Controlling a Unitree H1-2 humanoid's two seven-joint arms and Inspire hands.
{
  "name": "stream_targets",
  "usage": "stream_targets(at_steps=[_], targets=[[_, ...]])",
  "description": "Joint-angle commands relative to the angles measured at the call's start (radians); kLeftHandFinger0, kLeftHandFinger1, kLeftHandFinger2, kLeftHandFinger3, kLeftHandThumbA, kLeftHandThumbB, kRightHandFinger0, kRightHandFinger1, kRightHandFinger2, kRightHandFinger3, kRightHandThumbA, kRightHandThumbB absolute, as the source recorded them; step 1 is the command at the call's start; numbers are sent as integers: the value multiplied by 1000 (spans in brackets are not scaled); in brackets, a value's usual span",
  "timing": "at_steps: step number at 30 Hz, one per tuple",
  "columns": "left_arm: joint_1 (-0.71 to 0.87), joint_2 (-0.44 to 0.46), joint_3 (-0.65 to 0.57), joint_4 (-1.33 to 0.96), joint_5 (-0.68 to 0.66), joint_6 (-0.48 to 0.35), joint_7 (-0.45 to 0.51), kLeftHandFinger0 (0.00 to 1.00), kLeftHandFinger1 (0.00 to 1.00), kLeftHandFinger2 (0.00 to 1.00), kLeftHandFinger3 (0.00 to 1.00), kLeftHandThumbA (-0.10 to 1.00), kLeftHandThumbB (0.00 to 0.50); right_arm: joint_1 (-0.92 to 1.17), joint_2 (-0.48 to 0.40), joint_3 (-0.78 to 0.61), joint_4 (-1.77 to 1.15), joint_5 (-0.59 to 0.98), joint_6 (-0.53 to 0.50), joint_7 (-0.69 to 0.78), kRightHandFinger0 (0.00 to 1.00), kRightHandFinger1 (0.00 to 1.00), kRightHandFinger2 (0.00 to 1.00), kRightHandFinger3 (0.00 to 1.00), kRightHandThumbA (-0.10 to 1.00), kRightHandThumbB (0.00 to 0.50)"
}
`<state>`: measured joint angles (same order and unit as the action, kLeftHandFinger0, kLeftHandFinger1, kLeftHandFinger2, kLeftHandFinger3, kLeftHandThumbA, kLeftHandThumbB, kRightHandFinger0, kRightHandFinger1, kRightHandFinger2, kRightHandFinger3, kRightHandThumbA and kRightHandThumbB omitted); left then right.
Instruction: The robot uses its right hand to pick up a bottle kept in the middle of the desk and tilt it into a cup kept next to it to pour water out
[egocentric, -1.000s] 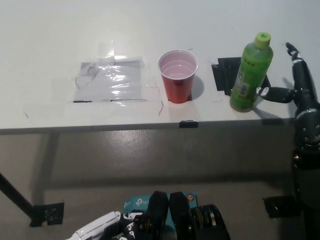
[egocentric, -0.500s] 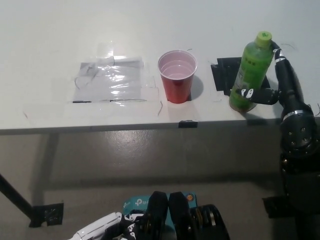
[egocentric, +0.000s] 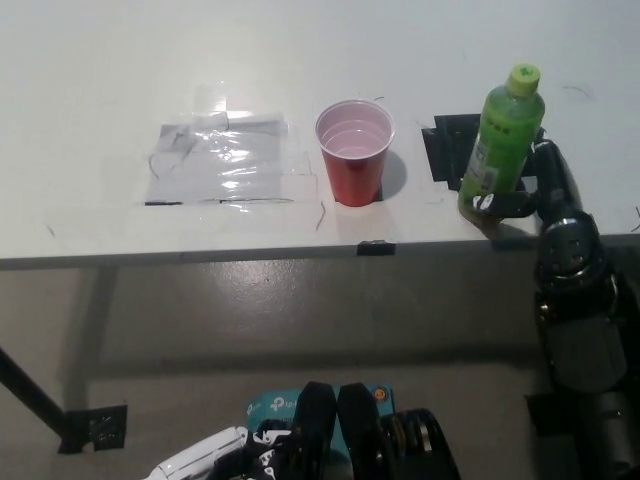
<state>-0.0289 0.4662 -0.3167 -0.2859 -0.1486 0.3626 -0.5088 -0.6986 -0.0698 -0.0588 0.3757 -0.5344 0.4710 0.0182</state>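
The black right robot hand (egocentric: 522, 190) is open low beside the green bottle (egocentric: 501, 140), which stands on the bench (egocentric: 100, 80). The red cup (egocentric: 355, 150) sits to its left (near, not touching). A hold that low could tip the top-heavy bottle on lifting.

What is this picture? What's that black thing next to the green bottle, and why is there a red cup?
This is what a robot sees through a camera on its head, looking down at a white desk. The black thing is the robot's right hand. It is open around the lower part of the green bottle, which stands upright on the desk with its cap on. To the left of the bottle stands a red cup, open at the top. Further left, some clear tape is stuck to the desk. The robot's white left hand rests low down at the bottom of the picture, doing nothing.
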Motion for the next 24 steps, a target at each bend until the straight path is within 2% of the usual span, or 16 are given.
stream_targets(at_steps=[1, 10, 20, 21, 22, 23, 24], targets=[[-13, 3, -4, -31, 7, 2, -19, 1000, 1000, 1000, 1000, 383, 500, -80, 8, 32, -7, 13, -1, -45, 1000, 1000, 1000, 1000, 1000, 500], [-5, -2, 4, -26, 3, 2, -14, 1000, 1000, 1000, 1000, 377, 500, -128, -23, 90, -36, -6, -1, -47, 1000, 1000, 1000, 1000, 1000, 500], [7, -4, 1, -27, 8, 6, -12, 1000, 1000, 1000, 1000, 374, 500, -115, -1, 18, -22, 26, -1, -31, 1000, 1000, 1000, 1000, 975, 500], [5, -1, 0, -29, 7, 9, -16, 1000, 1000, 1000, 1000, 375, 500, -114, -3, 26, -22, 28, -1, -43, 1000, 1000, 1000, 1000, 985, 421], [3, 1, -2, -32, 7, 11, -19, 1000, 1000, 1000, 1000, 374, 500, -112, -5, 30, -26, 29, -1, -49, 1000, 1000, 1000, 1000, 987, 456], [2, 0, -3, -33, 8, 12, -19, 1000, 1000, 1000, 1000, 374, 500, -110, -7, 29, -30, 29, -1, -49, 1000, 1000, 1000, 1000, 987, 460], [1, 0, -4, -30, 10, 10, -19, 1000, 1000, 1000, 1000, 383, 500, -107, -10, 39, -23, 33, -33, -81, 474, 567, 732, 1000, 883, 315]])
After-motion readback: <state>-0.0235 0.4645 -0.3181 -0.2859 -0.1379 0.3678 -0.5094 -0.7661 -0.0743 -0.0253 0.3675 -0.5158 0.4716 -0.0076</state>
